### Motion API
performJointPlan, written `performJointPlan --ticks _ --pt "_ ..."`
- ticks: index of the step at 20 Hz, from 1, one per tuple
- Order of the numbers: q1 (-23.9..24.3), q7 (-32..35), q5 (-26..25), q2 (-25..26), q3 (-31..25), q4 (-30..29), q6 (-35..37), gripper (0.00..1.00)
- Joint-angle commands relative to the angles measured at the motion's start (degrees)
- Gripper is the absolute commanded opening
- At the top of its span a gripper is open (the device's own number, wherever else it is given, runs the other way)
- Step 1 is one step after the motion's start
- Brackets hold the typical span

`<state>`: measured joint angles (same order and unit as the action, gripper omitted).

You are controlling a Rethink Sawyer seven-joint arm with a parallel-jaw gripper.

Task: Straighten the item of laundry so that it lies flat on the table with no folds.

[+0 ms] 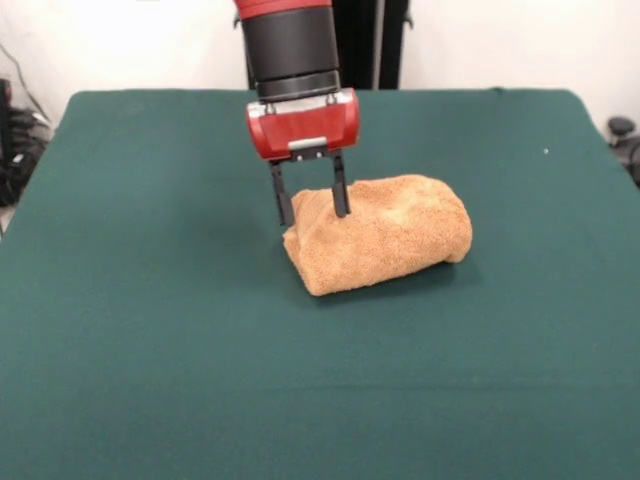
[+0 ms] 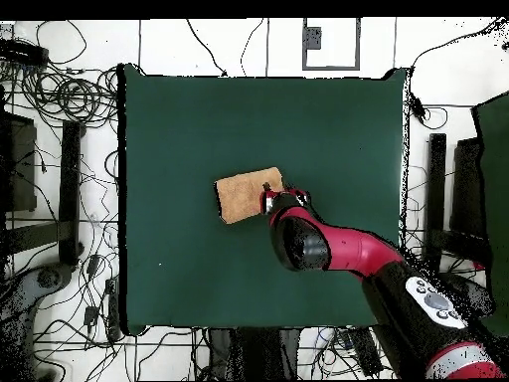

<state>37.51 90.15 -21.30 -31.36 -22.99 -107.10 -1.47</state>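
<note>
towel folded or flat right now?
Folded. The orange-tan terry-cloth towel sits as a thick rounded bundle on the dark green felt table; the open gripper is above its corner.

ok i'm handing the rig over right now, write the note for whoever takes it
Claw: open, fingers over the left end of the towel in the front view, tips still above the cloth; no lift visible.
Towel: folded into a thick bundle near the middle of the table, away from every edge.
Done: claw is positioned at the towel's end.
Left: all of the unfolding, until the towel lies flat in one layer with no folds.
</note>
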Motion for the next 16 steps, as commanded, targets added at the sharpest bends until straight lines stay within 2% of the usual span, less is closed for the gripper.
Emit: performJointPlan --ticks 1,8,12,16 --pt "0.2 4.3 0.8 5.7 -6.3 1.9 7.4 1.0" --pt "3.7 4.0 0.8 6.6 -11.5 0.1 8.0 1.0" --pt "8.6 3.3 -0.1 9.9 -18.7 -1.4 7.1 1.0" --pt "10.1 2.9 -0.2 11.8 -21.2 -1.4 7.8 1.0"
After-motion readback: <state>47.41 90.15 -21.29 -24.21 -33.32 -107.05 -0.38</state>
